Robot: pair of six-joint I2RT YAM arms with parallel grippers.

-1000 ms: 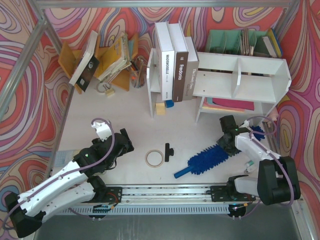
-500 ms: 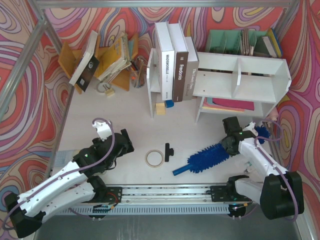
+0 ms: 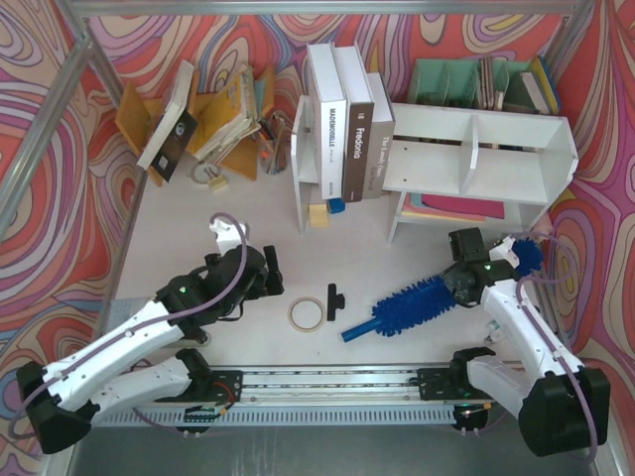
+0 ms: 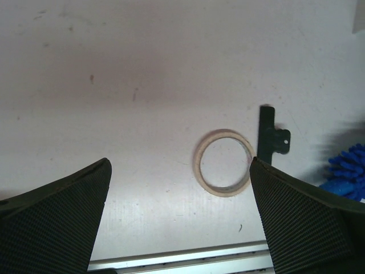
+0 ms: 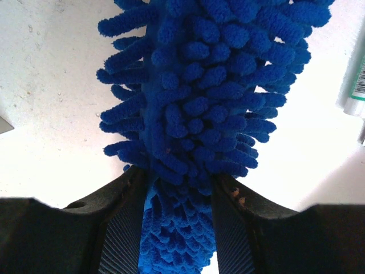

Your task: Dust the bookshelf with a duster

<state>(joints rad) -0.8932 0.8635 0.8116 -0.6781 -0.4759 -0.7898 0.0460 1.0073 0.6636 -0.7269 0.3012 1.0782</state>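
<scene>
The right hand [image 5: 177, 188] is clenched on the fluffy head of the duster [image 3: 412, 305], which slants over the surface [image 3: 248, 228] in front of the bookshelf [image 3: 476, 149]. The left hand [image 4: 179, 162] hangs released above a tape ring [image 4: 223, 170].

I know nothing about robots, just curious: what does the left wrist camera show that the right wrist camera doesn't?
Only left wrist: a tape ring, a black T-shaped piece, and wide-open jaws holding nothing. Only right wrist: jaws squeezing the fluffy duster, plus a white-and-green object at the edge. Both: the white table and some blue duster.
</scene>
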